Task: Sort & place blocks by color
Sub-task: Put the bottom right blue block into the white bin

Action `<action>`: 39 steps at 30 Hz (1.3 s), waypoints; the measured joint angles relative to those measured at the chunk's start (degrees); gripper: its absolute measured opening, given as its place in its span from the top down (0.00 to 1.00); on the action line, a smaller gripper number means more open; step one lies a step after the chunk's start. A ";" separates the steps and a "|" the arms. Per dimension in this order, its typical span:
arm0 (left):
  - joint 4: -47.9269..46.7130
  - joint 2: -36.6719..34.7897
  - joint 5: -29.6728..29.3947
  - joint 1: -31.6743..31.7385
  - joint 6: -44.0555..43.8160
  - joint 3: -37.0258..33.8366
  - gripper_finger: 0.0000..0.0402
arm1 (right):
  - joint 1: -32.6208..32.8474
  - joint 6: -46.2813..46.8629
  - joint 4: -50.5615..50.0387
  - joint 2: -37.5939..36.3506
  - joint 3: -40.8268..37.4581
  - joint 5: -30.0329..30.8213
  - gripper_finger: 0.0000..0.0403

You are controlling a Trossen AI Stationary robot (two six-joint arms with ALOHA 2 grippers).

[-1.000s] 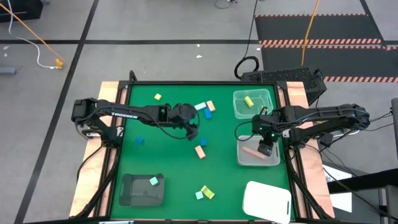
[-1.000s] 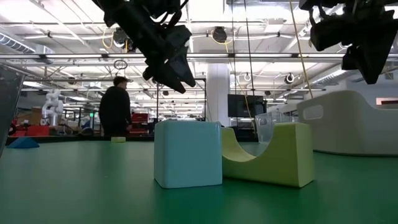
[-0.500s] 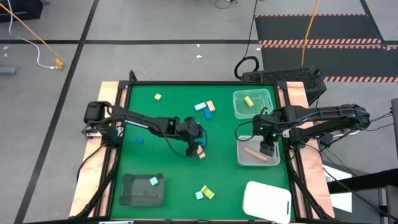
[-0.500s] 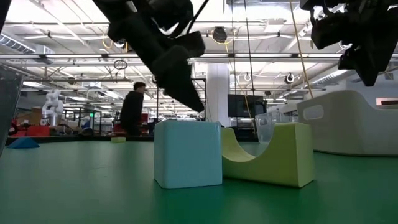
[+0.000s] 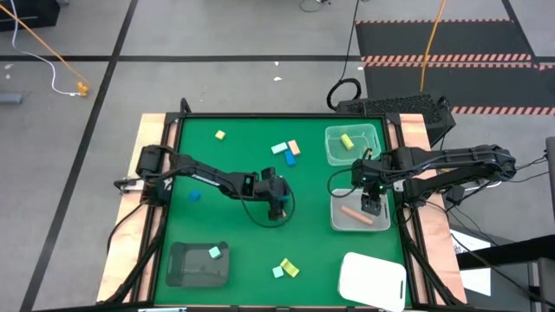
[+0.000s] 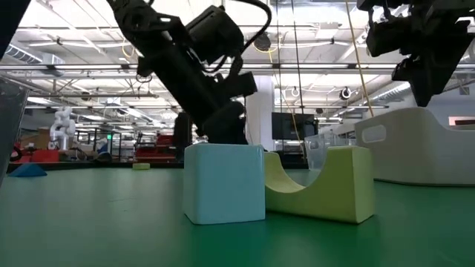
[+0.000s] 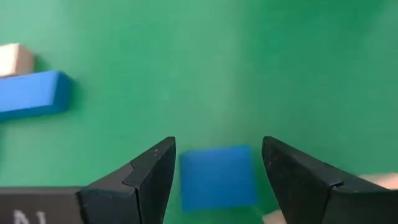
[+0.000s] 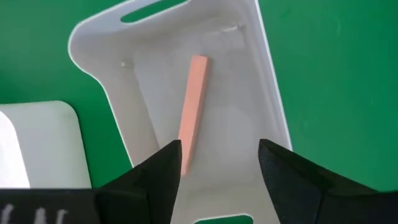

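Note:
My left gripper [image 5: 278, 204] is open and low over the middle of the green table. In the left wrist view its fingers [image 7: 155, 174] stand on either side of a small blue cube [image 7: 217, 177] that lies on the table, with gaps on both sides. A blue bar [image 7: 31, 93] and a tan block [image 7: 13, 59] lie farther off. My right gripper [image 5: 371, 206] is open and empty above the clear tray [image 5: 336, 218], where a tan-pink bar [image 8: 191, 112] lies flat. More blocks lie scattered: a yellow one [image 5: 220, 135] and a blue one [image 5: 194, 196].
A second clear tray [image 5: 331, 146] at the far right holds a yellow block [image 5: 347, 140]. A dark tray [image 5: 186, 264] at the near left holds a mint block [image 5: 214, 252]. A white tray [image 5: 373, 279] stands near right. A mint cube [image 6: 224, 183] and a yellow arch [image 6: 323, 182] lie near the front edge.
My left gripper has gone toward the table's right and near edges and come down, so that its open fingers now stand around the blue cube in the middle of the table. A person in the room behind has walked to the right.

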 joint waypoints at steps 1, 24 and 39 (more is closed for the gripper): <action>0.33 0.43 -0.17 0.04 -0.05 0.06 0.40 | 0.00 -0.16 0.36 0.02 0.00 0.00 0.49; 0.85 -2.53 -3.90 -0.52 -9.14 -0.08 0.40 | -0.02 -1.64 2.88 0.02 0.00 0.00 0.49; -16.34 -3.88 -7.85 -4.60 -46.01 0.00 0.40 | -0.02 -1.75 5.29 0.02 -0.02 1.70 0.49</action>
